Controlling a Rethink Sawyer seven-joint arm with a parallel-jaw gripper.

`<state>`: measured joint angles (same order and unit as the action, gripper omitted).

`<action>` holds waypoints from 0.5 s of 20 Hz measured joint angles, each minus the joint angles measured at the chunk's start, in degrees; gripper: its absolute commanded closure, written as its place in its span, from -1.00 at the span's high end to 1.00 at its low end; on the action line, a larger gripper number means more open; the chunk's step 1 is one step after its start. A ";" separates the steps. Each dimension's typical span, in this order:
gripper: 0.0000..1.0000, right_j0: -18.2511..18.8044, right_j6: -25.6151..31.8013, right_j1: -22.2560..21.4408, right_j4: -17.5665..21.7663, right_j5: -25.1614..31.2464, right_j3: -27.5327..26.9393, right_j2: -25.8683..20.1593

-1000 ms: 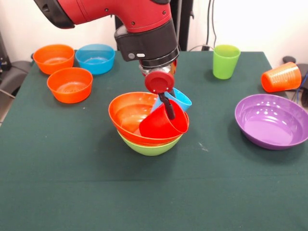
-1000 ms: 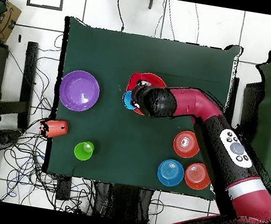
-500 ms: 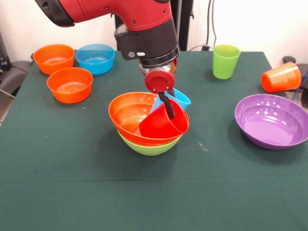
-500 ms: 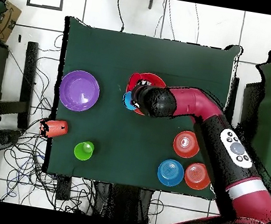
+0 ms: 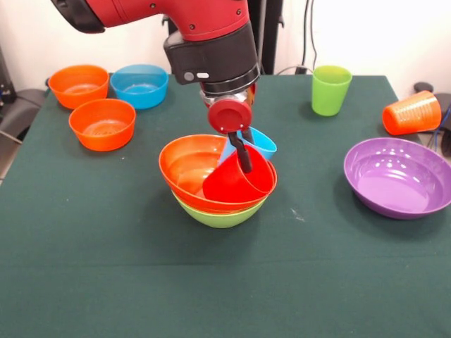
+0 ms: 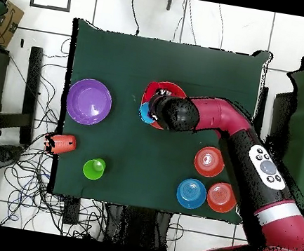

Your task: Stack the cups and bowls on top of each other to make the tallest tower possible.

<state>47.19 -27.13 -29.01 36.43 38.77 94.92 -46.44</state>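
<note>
Red cup [image 5: 236, 182] lies tilted inside the orange-red bowl [image 5: 187, 169], which sits in the lime green bowl [image 5: 220, 215], directly beneath the gripper [image 5: 243, 153]. Its black fingers pinch the cup's rim. Release risks the cup settling askew against the light blue cup [image 5: 259, 143] behind it, leaving no level seat.

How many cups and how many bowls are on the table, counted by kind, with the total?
Cups: 4 - blue cup, red cup, green cup, orange cup.
Large bowls: 3 - orange-red bowl, green bowl, purple bowl.
Small bowls: 3 - orange bowls, blue bowl.
Total: 10.
</note>
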 measured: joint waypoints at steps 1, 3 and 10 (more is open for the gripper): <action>1.00 0.02 0.00 -0.19 0.01 0.18 0.01 0.00; 1.00 0.17 0.00 -0.61 0.01 0.68 -0.01 0.00; 1.00 1.60 0.00 -1.28 0.01 3.32 -0.91 0.00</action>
<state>48.79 -27.13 -30.29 36.44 42.09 94.01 -46.44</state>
